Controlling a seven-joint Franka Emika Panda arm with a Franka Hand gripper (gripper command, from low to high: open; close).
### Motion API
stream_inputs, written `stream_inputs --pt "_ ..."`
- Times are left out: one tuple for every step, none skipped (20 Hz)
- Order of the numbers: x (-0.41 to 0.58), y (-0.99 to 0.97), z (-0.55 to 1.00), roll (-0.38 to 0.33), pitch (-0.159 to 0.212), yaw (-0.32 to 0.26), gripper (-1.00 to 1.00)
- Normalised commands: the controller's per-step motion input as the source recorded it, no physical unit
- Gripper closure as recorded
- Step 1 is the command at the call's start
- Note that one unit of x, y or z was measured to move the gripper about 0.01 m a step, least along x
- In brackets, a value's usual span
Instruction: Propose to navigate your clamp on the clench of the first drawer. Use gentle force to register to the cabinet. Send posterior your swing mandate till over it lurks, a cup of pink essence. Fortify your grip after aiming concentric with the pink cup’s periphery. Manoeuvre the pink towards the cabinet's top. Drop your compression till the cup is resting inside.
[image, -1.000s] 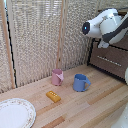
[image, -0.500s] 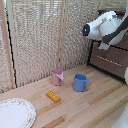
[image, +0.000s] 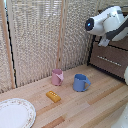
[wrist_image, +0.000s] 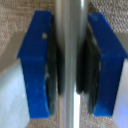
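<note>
In the wrist view my gripper (wrist_image: 71, 64) is shut on the silver bar handle (wrist_image: 70, 20) of a drawer, with one blue fingertip (wrist_image: 35, 60) on each side of the bar. In the exterior view my white arm (image: 107, 22) reaches to the upper part of the dark brown cabinet (image: 112, 62) at the exterior view's right and hides the gripper and the held handle. The pink cup (image: 57, 77) stands upright on the wooden table, well away from the gripper, toward the exterior view's left of the cabinet.
A blue mug (image: 80, 82) stands just beside the pink cup. A small yellow block (image: 53, 96) lies in front of them. A white plate (image: 15, 114) sits at the exterior view's near left. A bamboo screen (image: 35, 35) backs the table (image: 95, 107).
The arm has shifted only slightly at the cabinet. The cups, block and plate have not moved.
</note>
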Motion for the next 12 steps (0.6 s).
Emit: stream_inputs --pt "0.066 0.38 -0.09 0.002 0.000 0.094 1.00" --pt "0.203 0.63 -0.21 0.000 0.002 0.093 1.00" --pt "0.280 0.83 -0.25 0.000 0.019 0.097 1.00" --pt "0.349 0.89 -0.25 0.000 0.015 0.078 1.00" --pt "0.371 0.92 -0.25 0.000 0.016 0.072 1.00" --pt "0.406 0.92 -0.24 0.000 0.021 0.074 1.00" --pt "0.411 0.93 -0.25 0.000 0.021 0.072 1.00" --pt "0.411 0.92 -0.24 0.000 0.023 0.077 1.00" --pt "0.411 0.91 -0.23 0.000 0.026 0.080 1.00" --pt "0.437 0.91 -0.17 0.000 0.040 0.076 1.00" --pt "0.597 0.86 -0.10 0.000 0.029 0.004 1.00" --pt "0.554 0.88 -0.02 0.000 0.040 0.000 1.00"
